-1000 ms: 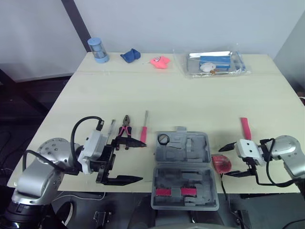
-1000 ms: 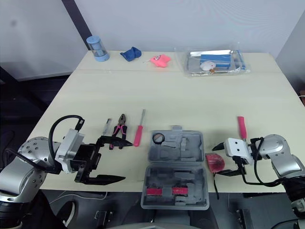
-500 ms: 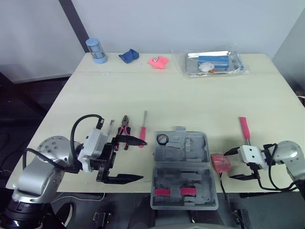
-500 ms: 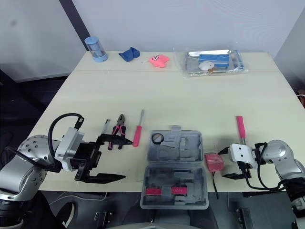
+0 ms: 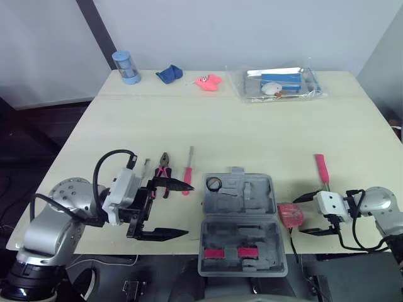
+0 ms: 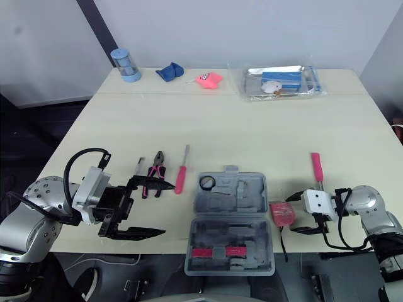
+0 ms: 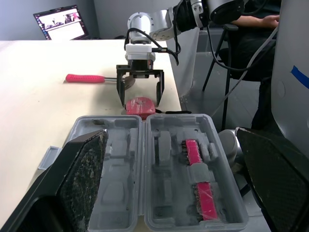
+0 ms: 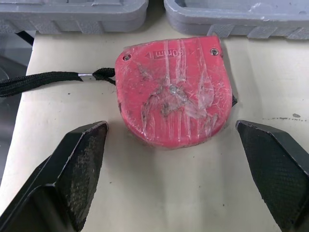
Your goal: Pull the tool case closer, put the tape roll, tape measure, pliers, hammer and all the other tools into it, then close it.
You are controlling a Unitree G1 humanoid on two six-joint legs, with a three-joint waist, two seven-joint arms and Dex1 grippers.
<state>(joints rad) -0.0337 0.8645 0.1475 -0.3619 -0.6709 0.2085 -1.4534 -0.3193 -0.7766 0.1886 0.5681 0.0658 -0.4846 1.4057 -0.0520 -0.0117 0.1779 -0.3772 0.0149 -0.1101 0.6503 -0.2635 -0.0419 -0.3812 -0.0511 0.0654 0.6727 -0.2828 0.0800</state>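
Observation:
The grey tool case point(image 5: 241, 217) lies open at the table's front edge, with a black tape roll point(image 5: 215, 184) in its far half and pink-handled pieces point(image 7: 195, 154) in its near half. A red tape measure point(image 8: 174, 89) with a black strap point(image 8: 43, 81) rests just right of the case. My right gripper point(image 5: 298, 216) is open, its fingertips on either side of the tape measure without touching it. Left of the case, my left gripper point(image 5: 187, 209) stands open and holds nothing. Pliers point(image 5: 165, 167), a pink screwdriver point(image 5: 188, 171) and a thin metal tool point(image 5: 146, 170) lie beyond it. A pink-handled tool point(image 5: 323, 168) lies at the right.
Along the table's far edge stand a blue cup point(image 5: 125, 67), a blue cloth point(image 5: 169, 74), a pink toy point(image 5: 210, 81) and a clear packet with a tray point(image 5: 281, 83). A seated person point(image 7: 251, 29) and a laptop point(image 7: 60, 21) are beyond the table's right end.
My right gripper has slid a little to the right and lower beside the tape measure. The tape measure, the case and my left gripper stay where they were.

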